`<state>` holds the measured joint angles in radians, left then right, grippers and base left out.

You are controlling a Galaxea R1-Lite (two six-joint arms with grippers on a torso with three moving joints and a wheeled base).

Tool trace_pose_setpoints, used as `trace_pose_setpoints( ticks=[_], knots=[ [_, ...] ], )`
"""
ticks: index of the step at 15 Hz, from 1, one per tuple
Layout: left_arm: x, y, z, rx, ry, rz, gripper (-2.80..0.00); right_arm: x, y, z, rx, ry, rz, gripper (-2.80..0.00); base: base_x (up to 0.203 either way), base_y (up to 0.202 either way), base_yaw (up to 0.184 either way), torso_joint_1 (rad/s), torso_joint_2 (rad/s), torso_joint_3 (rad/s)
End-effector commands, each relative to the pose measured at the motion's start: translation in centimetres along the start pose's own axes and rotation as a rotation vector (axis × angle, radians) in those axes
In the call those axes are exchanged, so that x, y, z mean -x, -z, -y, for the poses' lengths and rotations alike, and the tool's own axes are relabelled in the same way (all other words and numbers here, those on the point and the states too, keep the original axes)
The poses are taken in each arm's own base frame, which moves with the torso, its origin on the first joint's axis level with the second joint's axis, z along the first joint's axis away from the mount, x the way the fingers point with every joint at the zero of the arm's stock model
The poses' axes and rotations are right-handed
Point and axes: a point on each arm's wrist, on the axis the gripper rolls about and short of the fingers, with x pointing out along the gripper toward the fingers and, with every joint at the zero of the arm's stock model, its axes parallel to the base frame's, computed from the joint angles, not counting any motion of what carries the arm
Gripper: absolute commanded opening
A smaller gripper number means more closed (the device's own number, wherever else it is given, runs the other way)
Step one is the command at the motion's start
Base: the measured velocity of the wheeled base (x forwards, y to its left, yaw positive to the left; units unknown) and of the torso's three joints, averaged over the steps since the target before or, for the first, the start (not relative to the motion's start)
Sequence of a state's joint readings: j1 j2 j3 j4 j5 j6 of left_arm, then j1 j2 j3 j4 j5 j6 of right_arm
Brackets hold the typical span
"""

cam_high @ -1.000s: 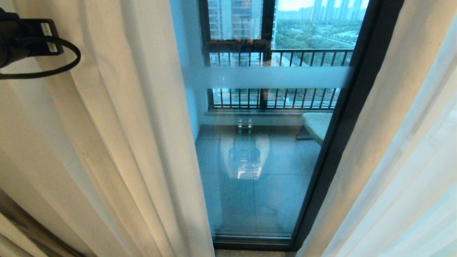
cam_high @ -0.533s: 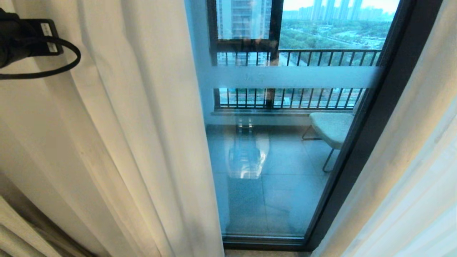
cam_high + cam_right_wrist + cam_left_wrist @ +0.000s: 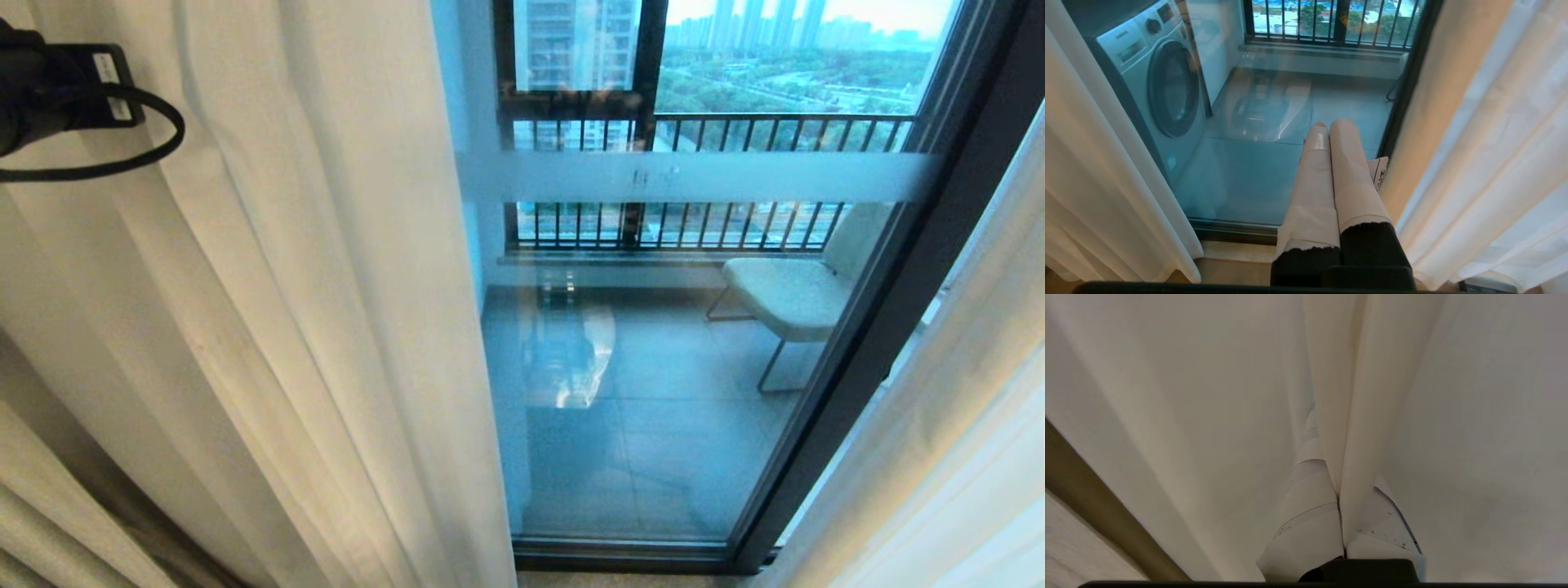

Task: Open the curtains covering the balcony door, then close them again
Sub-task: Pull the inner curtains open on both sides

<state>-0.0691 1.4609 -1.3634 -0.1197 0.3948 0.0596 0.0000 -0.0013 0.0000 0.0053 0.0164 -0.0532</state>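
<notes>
From the head, the curtains hang parted either side of the balcony door, its glass bared. The left wrist shows the left tool clamped on a curtain pleat, presumably to drag it. The right wrist shows the right tool pressed together, empty, idle before the glass.

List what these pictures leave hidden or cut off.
- Left gripper, left wrist view: fingertips buried in the pinched curtain fold.
- Balcony door, head view: top cut by the edge, left part behind the curtains.
- Chair: partly behind the door frame.
</notes>
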Motion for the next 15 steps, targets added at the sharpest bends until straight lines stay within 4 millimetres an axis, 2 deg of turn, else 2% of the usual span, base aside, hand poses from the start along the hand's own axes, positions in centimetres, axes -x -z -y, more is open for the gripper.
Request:
trace_pose_setpoints(
  ticks=[1, 7, 15],
  knots=[
    [-0.04, 0.05, 0.01, -0.001, -0.003, -0.001, -2.80, -0.01, 0.01, 0.00, 0.000, -0.001, -0.002, -2.80, 0.000, 0.185, 0.000, -0.007, 0.00, 0.003],
    [-0.05, 0.05, -0.02, -0.002, -0.004, -0.001, -2.80, -0.01, 0.00, 0.00, 0.000, -0.001, -0.001, -2.80, 0.000, 0.174, 0.000, 0.002, 0.00, 0.002],
    [0.25, -0.22, -0.17, -0.002, -0.006, 0.010, -2.80, -0.01, 0.01, 0.00, 0.000, -0.001, -0.002, -2.80, 0.000, 0.007, 0.000, 0.000, 0.00, 0.000]
  ],
)
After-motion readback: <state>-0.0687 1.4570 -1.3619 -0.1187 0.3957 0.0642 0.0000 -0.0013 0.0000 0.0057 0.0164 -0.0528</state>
